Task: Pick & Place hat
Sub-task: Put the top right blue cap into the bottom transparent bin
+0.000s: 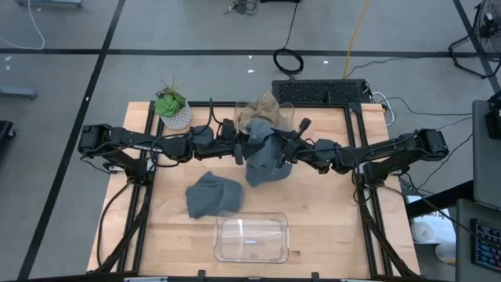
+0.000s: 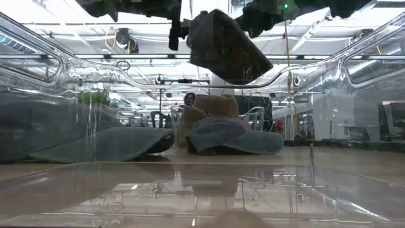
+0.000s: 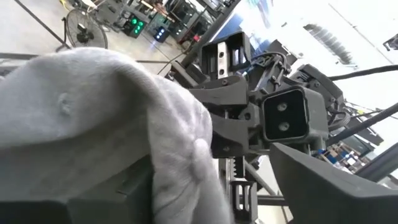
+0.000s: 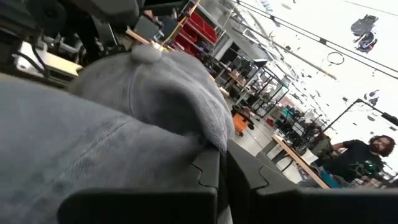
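Note:
A grey hat [image 1: 262, 157] hangs in the air between my two grippers over the middle of the table; the low view shows this hat [image 2: 228, 44] lifted clear and tilted. My left gripper [image 1: 241, 147] meets it from the table's left and my right gripper [image 1: 283, 149] from the right, only the right one shut on it. A second grey hat [image 1: 213, 194] lies flat on the table nearer the front. A tan hat [image 1: 258, 110] sits behind. In the low view a further grey hat [image 2: 234, 136] rests on the table before the tan hat [image 2: 215, 107]. My left gripper [image 3: 205, 186] is closing on the hat's soft crown cloth [image 3: 180, 155], bunched between its two fingers, which stand somewhat apart. It comes level from the table's left. The hat is clear of the table. My right gripper [image 4: 221, 168] pinches the hat at the cloth's edge [image 4: 214, 134], below the top button [image 4: 144, 55], between nearly closed fingers. It comes level from the table's right. The hat is clear of the table and slants down below the fingers.
A clear plastic bin [image 1: 252, 236] stands at the near edge, in front of the second grey hat. A potted plant [image 1: 172, 106] sits at the far left corner. A dark keyboard-like box [image 1: 321, 92] lies at the far edge. A person [image 4: 367, 155] stands in the room beyond.

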Controlling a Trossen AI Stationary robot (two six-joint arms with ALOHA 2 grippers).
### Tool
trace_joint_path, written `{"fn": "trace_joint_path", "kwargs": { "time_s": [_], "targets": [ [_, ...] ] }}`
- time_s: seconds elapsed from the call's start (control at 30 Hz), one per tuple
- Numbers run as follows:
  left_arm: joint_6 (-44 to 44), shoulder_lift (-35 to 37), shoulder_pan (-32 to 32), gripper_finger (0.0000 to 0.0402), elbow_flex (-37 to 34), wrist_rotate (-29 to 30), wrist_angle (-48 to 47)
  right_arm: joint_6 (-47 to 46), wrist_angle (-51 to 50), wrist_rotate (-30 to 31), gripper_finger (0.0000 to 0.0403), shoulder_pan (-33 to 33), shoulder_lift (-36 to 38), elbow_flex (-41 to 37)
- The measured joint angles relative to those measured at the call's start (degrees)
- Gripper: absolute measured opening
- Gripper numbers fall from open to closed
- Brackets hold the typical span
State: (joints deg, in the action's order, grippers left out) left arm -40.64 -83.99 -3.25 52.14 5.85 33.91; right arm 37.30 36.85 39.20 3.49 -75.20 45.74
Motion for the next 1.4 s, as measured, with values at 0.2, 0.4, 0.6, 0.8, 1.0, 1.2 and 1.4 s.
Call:
{"fn": "trace_joint_path", "kwargs": {
  "time_s": [0.2,0.4,0.6,0.8,1.0,1.2,1.4],
  "targets": [
    [1.7,0.0,-0.9,0.0188,0.0,0.0,0.1,-0.2,0.1,-0.2,0.0000,0.0,0.1,0.0],
    [2.3,0.0,-2.3,0.0023,0.0,-4.6,0.3,-1.3,-0.5,-0.4,0.0004,0.0,0.1,0.0],
    [3.9,1.0,-4.3,0.0008,-0.1,-11.4,0.4,-5.5,-6.2,-0.9,0.0040,0.5,0.7,0.0],
    [8.7,6.2,-7.4,0.0005,0.0,-18.5,-3.6,-15.1,-14.2,0.0,0.0143,2.7,4.2,0.0],
    [16.2,12.9,-8.5,0.0004,0.0,-26.2,-8.8,-26.9,-24.8,-0.4,0.0242,5.2,10.9,0.0],
    [22.6,16.7,-2.0,0.0002,0.0,-37.3,-10.2,-29.8,-29.9,-0.3,0.0283,6.4,16.3,0.0],
    [31.4,17.0,10.4,0.0002,0.0,-40.7,-16.5,-29.8,-30.3,-0.2,0.0281,6.4,19.7,0.0]
  ]
}}
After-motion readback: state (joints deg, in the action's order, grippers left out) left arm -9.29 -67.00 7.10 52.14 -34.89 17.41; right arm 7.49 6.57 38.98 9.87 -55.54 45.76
